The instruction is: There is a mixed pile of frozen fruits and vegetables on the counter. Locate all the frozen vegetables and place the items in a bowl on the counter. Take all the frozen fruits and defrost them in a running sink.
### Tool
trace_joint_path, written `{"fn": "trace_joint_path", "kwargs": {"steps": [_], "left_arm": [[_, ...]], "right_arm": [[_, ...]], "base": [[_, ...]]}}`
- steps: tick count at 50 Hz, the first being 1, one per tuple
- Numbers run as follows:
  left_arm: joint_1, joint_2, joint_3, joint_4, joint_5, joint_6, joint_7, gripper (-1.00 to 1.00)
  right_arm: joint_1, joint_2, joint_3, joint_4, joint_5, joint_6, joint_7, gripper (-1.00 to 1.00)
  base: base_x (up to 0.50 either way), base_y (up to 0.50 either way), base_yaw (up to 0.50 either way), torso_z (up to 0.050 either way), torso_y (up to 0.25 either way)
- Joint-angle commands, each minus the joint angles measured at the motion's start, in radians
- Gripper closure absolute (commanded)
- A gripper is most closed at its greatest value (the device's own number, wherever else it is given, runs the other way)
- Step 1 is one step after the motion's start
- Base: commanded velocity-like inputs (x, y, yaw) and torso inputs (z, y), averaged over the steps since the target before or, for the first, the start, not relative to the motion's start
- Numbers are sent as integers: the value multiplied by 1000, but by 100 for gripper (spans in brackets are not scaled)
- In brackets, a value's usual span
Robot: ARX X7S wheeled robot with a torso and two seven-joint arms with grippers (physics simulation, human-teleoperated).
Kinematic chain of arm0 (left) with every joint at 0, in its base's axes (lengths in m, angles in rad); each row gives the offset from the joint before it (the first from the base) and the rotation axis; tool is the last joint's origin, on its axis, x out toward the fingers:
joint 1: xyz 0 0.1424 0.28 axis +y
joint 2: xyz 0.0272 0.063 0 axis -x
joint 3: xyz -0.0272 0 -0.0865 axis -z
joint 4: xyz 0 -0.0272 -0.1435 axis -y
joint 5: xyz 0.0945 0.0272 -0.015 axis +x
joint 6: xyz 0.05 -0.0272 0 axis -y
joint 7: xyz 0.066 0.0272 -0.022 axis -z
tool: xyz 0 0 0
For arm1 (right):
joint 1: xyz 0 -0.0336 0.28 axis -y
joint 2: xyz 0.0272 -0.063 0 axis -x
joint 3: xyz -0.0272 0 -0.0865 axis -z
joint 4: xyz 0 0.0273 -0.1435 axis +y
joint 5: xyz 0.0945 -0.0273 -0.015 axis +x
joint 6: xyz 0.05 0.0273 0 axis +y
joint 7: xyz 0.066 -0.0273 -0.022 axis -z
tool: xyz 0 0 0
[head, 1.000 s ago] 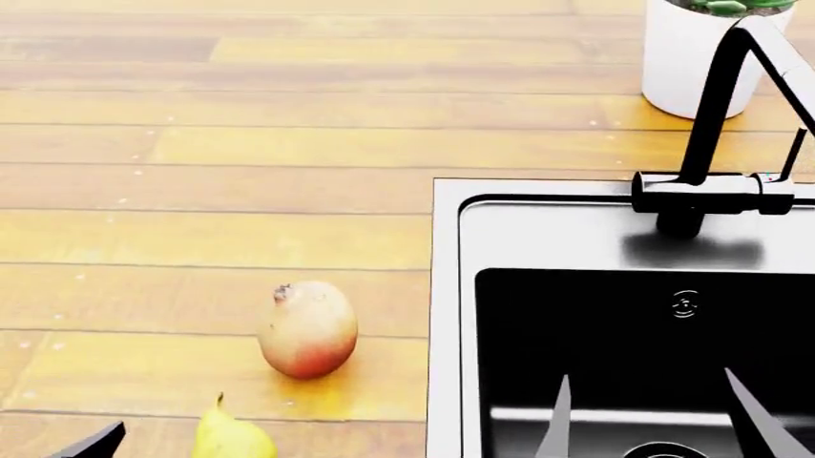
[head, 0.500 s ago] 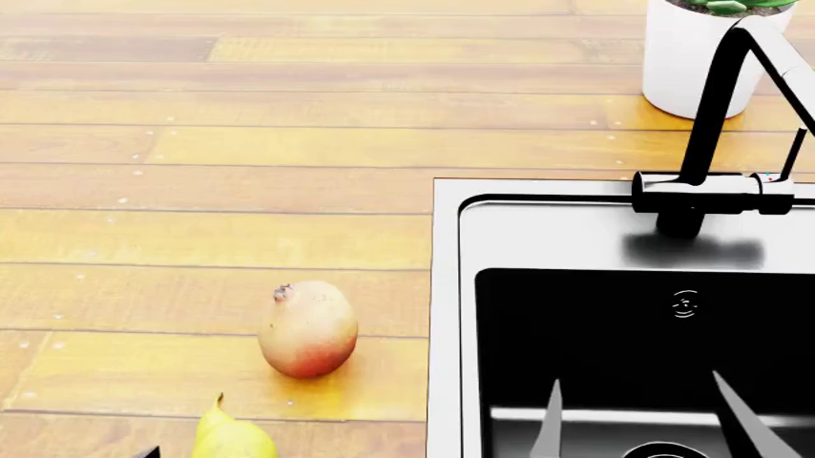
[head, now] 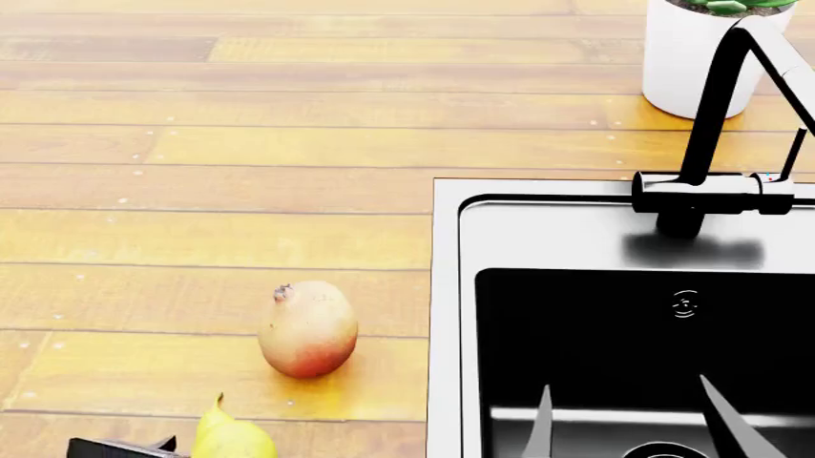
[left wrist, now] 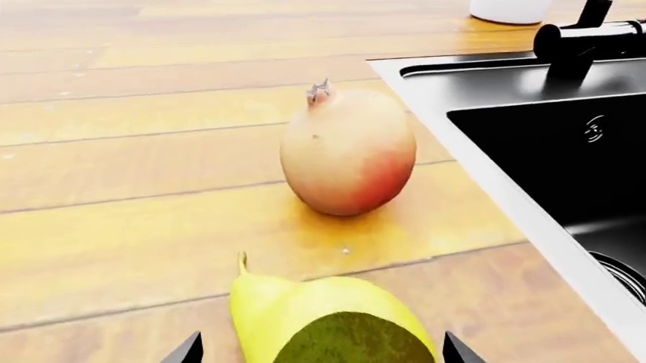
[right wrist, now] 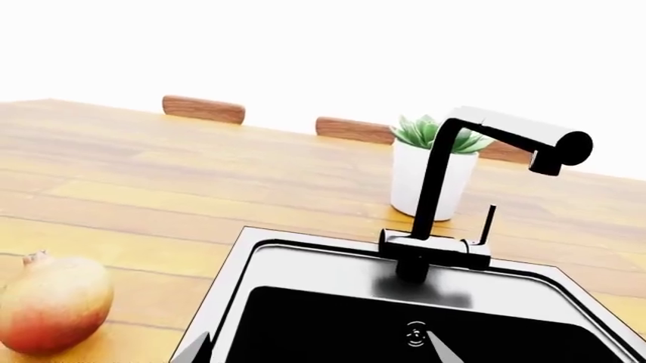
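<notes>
The sink point(head: 452, 315) is the thing to steer by here: a steel-rimmed basin, black inside, set into the plank table point(head: 191, 143). A round pale yellowish fruit point(head: 307, 329) with an orange-red blush and a small nub sits on the wood just beside the sink's rim, apart from it. Slightly farther from the rim and nearer the robot lies a yellow pear point(left wrist: 328, 321), stem pointing toward the round fruit, not touching it. The left end effector point(left wrist: 315, 349) hangs right at the pear with its two dark tips spread wide, one on either side of the fruit; whether they touch it I cannot tell. The right end effector point(head: 624, 425) is over the sink basin, its two grey fingers apart and gripping nothing. The black faucet point(right wrist: 434, 197) rises from the sink's back rim, with a white plant pot point(head: 694, 57) on the table just behind it.
</notes>
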Motion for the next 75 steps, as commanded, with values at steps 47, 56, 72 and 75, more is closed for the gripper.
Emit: {"fn": "trace_joint_path", "kwargs": {"steps": [47, 56, 72, 75], "left_arm": [[-73, -301, -429, 289, -318, 21, -131, 100], [-34, -332, -478, 281, -315, 60, -98, 100], [12, -359, -528, 254, -323, 99, -72, 100], [17, -362, -531, 251, -321, 101, -70, 100]], "right_arm": [[571, -287, -203, 286, 195, 261, -284, -100], [694, -441, -326, 542, 82, 259, -469, -100], [792, -558, -417, 709, 44, 310, -547, -100], [795, -576, -424, 740, 42, 303, -565, -100]], "base": [[0, 0, 0, 0, 0], [0, 0, 0, 0, 1], [0, 0, 0, 0, 0], [0, 0, 0, 0, 0]]}}
